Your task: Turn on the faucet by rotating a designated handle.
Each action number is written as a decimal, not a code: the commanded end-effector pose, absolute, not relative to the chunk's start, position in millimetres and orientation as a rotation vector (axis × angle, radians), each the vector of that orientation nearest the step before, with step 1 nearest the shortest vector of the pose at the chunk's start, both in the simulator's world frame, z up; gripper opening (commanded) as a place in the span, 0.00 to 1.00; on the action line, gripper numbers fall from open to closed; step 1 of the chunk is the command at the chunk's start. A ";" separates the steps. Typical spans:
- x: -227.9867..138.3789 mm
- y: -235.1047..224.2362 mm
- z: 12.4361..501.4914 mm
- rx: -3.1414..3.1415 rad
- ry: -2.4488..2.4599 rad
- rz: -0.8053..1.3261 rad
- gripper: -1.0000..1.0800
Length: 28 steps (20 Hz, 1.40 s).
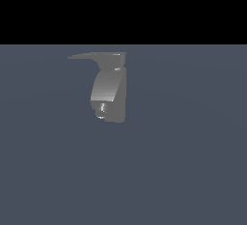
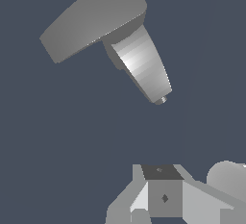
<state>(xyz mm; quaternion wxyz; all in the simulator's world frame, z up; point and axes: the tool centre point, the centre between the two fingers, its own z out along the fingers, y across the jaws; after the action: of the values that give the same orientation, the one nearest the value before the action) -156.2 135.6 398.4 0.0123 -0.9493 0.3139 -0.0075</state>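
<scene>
The grey faucet (image 1: 118, 93) stands upright on the floor in the exterior view, its curved spout (image 1: 106, 86) ending in a small shiny nozzle (image 1: 102, 108). The handle (image 1: 94, 55) is a thin flat blade on top, tapering toward the exterior view's left. The wrist view looks down on the handle (image 2: 93, 18), the spout (image 2: 141, 62) and the nozzle (image 2: 163, 99). My gripper (image 2: 163, 189) shows only in the wrist view, well apart from the faucet. Its fingers look pressed together with no gap and nothing held. The exterior view does not show the gripper.
A flat blue-grey floor (image 1: 183, 161) surrounds the faucet. A rounded grey part of my arm (image 2: 228, 177) sits beside the gripper in the wrist view. A black band fills the top of the exterior view.
</scene>
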 end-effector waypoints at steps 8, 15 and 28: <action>-114.0 162.0 373.2 -2.854 1.251 -0.017 0.00; -81.1 175.0 355.3 -2.765 1.438 -0.014 0.00; -16.3 186.0 321.4 -2.570 1.772 -0.009 0.00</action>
<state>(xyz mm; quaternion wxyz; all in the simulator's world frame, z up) -24.4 185.5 325.7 0.0101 -0.8319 0.5548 -0.0029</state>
